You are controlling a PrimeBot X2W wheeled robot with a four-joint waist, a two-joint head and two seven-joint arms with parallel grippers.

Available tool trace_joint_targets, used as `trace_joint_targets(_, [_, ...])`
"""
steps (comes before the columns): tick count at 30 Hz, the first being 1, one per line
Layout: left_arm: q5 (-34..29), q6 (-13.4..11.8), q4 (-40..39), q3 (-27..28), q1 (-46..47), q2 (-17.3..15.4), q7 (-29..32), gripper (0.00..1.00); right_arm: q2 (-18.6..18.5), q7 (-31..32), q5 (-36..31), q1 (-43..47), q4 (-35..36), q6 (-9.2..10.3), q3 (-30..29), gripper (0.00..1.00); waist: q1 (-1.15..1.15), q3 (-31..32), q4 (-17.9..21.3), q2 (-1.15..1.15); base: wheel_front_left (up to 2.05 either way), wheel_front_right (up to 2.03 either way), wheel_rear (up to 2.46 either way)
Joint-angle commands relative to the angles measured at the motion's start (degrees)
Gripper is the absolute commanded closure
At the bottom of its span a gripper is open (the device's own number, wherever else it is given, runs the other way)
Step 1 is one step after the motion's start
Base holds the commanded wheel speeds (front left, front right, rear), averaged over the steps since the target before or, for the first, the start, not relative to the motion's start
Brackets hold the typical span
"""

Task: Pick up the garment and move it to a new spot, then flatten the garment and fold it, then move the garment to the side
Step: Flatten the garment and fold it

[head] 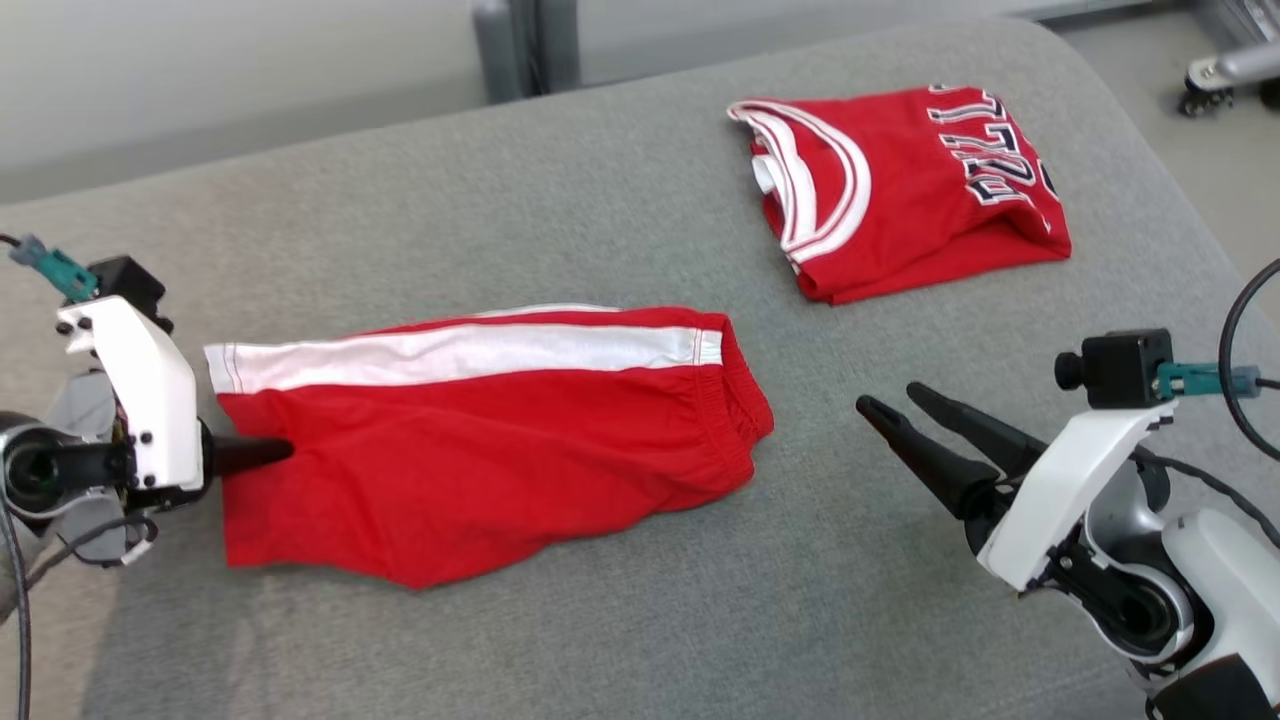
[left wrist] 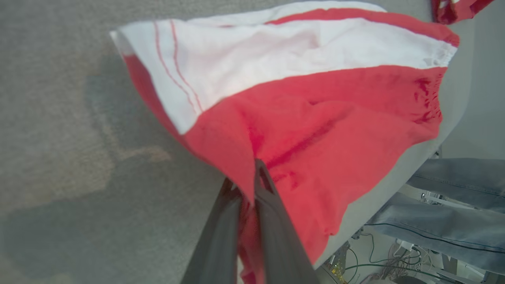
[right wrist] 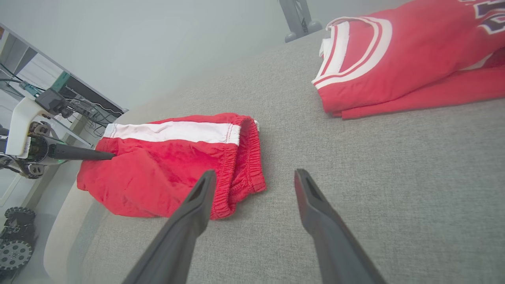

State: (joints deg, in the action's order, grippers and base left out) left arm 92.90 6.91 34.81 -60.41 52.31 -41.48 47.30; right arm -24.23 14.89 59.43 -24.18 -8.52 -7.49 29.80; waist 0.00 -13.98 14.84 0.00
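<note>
The folded red jersey point(head: 900, 215) near the far right corner of the grey cushion point(head: 450, 200) bears dark, white-edged block lettering point(head: 995, 150). It lies turned and partly folded under, so no word can be read.

A broad padded surface covered in grey woven fabric point(head: 520, 200), with rounded corners, carries two garments. A pair of red shorts point(head: 480, 450) in thin cloth, with a broad white side stripe and a gathered elastic waistband, lies spread out toward the near left. The waistband points right, the leg hem lies close to the surface's left edge, and the near edge is rumpled. A folded red jersey point(head: 900, 200) with a white-trimmed neckline and dark, white-edged lettering lies at the far right, well apart from the shorts.
</note>
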Motion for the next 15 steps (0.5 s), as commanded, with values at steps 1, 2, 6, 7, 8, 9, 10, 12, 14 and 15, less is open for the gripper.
trace_joint_targets(1, [0.3,-0.2,-0.1,-0.1,-1.1,-0.2,-0.3,1.00,-0.2,0.5,-0.4,1.1,-0.2,-0.03,-0.5,0.00,0.00,2.6,-2.2,0.00,0.00,0.00,0.00])
trace_joint_targets(2, [0.4,-0.3,-0.1,-0.2,-1.8,-0.3,-0.5,1.00,-0.2,0.9,-0.4,1.5,-0.1,-0.03,-0.6,0.00,0.00,3.2,-2.6,0.00,0.00,0.00,0.00])
trace_joint_targets(6, [0.5,-0.4,0.0,-0.8,-4.5,-0.4,-1.4,1.00,0.0,2.0,-0.5,3.4,-0.2,-0.03,-1.4,0.00,0.00,5.7,-3.8,0.00,0.00,0.00,0.00])
trace_joint_targets(7, [0.5,-0.4,0.0,-0.9,-5.2,-0.4,-1.5,1.00,0.0,2.3,-0.5,3.8,-0.1,-0.03,-1.5,0.00,0.00,6.1,-4.0,0.00,0.00,0.00,0.00])
trace_joint_targets(8, [0.5,-0.4,0.0,-0.9,-5.7,-0.4,-2.0,1.00,0.1,2.6,-0.6,4.1,0.0,-0.03,-1.7,0.00,0.00,6.5,-4.1,0.00,0.00,0.00,0.00])
trace_joint_targets(9, [0.2,-0.3,0.0,-0.8,-6.1,-0.4,-2.8,1.00,0.1,2.8,-0.6,4.4,0.2,-0.03,-2.0,0.00,0.00,6.7,-4.2,0.00,0.00,0.00,0.00])
trace_joint_targets(10, [0.0,-0.3,0.1,-0.8,-6.5,-0.2,-3.4,1.00,0.1,3.1,-0.6,4.8,0.5,-0.03,-2.3,0.00,0.00,6.9,-4.3,0.00,0.00,0.00,0.00])
trace_joint_targets(12, [-0.5,-0.2,0.5,-1.0,-7.6,0.2,-4.6,1.00,0.1,3.6,-0.7,5.3,0.9,-0.03,-2.7,0.00,0.00,7.2,-4.4,0.00,0.00,0.00,0.00])
trace_joint_targets(14, [-1.7,-0.1,1.1,-1.5,-7.8,0.3,-6.0,1.00,0.1,4.1,-1.0,5.8,1.2,-0.03,-3.2,0.00,0.00,7.4,-4.5,0.00,0.00,0.00,0.00])
trace_joint_targets(15, [-2.1,-0.1,1.4,-1.5,-7.8,0.5,-6.7,1.00,0.2,4.4,-1.2,6.0,1.4,-0.03,-3.4,0.00,0.00,7.5,-4.5,0.00,0.00,0.00,0.00])
